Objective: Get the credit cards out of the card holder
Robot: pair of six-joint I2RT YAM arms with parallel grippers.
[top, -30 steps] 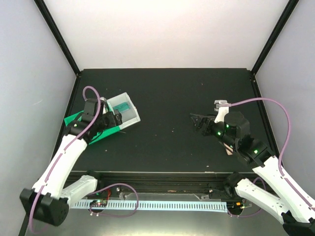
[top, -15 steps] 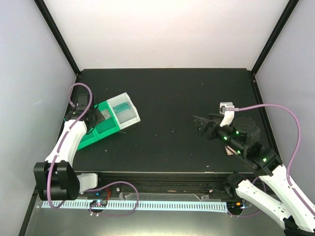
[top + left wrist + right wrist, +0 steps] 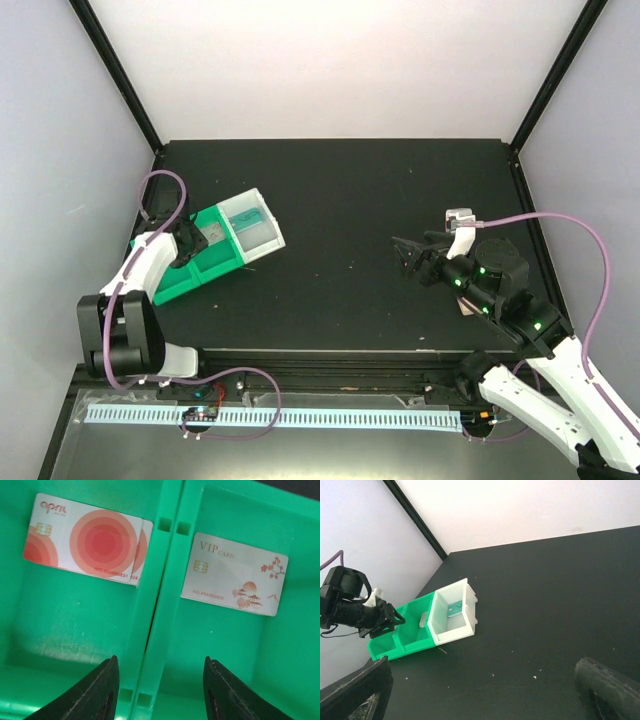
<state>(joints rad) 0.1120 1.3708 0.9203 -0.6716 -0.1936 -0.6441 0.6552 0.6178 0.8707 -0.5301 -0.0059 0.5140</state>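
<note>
One teal credit card (image 3: 252, 217) lies in the white end compartment of the bin tray; it also shows in the right wrist view (image 3: 454, 609). A tan-pink sliver that looks like the card holder (image 3: 464, 306) shows on the table under my right arm, mostly hidden. My left gripper (image 3: 196, 243) is open and empty above the tray's green compartments, its jaws either side of the divider (image 3: 161, 692). My right gripper (image 3: 405, 253) is open and empty above the table at right, facing the tray (image 3: 485, 692).
The green-and-white bin tray (image 3: 175, 283) lies at the left of the black table. Its green compartments hold two stacked white cards with red circles (image 3: 85, 540) and a white VIP card (image 3: 235, 574). Black frame posts stand at the back corners.
My left arm has swung left from the white compartment to the tray's green end, so more of the tray now shows. My right arm has drawn back slightly to the right.
</note>
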